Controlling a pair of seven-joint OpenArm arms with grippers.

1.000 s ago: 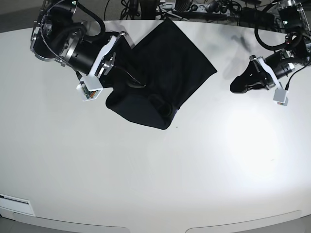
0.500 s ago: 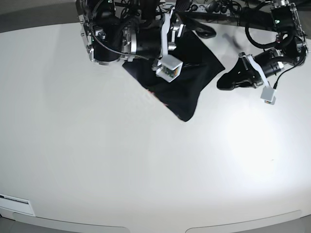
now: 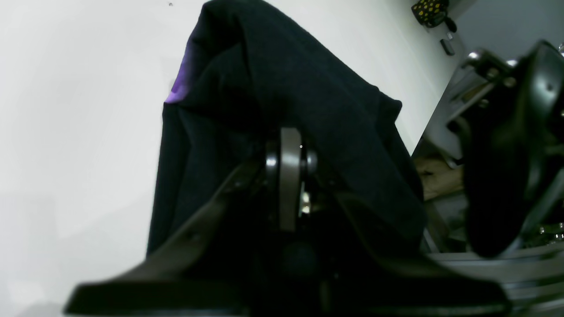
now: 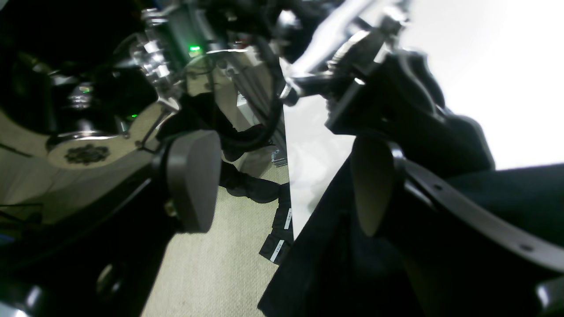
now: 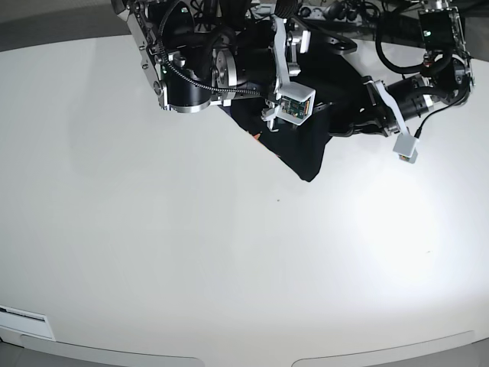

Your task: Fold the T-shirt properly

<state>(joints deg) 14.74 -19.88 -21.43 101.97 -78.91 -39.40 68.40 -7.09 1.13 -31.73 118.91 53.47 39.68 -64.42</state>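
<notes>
The black T-shirt (image 5: 306,145) lies bunched near the table's far edge, with a small orange-red spot (image 5: 254,137) at its left rim. In the left wrist view its folds (image 3: 308,79) show a purple inner patch (image 3: 180,83). My left gripper (image 3: 286,147) is shut, with its tips pressed against the fabric and nothing seen clamped. In the base view it (image 5: 348,127) meets the shirt's right side. My right gripper (image 4: 282,185) is wide open above the table's far edge. The shirt (image 4: 335,264) lies under its right finger (image 4: 374,193), and nothing is between the fingers.
The right arm's bulky black body (image 5: 214,69) hangs over the shirt's upper left, hiding part of it. Cables and equipment (image 5: 336,11) crowd the space beyond the white table's (image 5: 229,252) far edge. Carpeted floor (image 4: 211,273) shows below that edge.
The right arm swung right and toward the far edge, dragging the shirt there, then opened its gripper. The left gripper, shut throughout, moved left until it reached the shirt's right side.
</notes>
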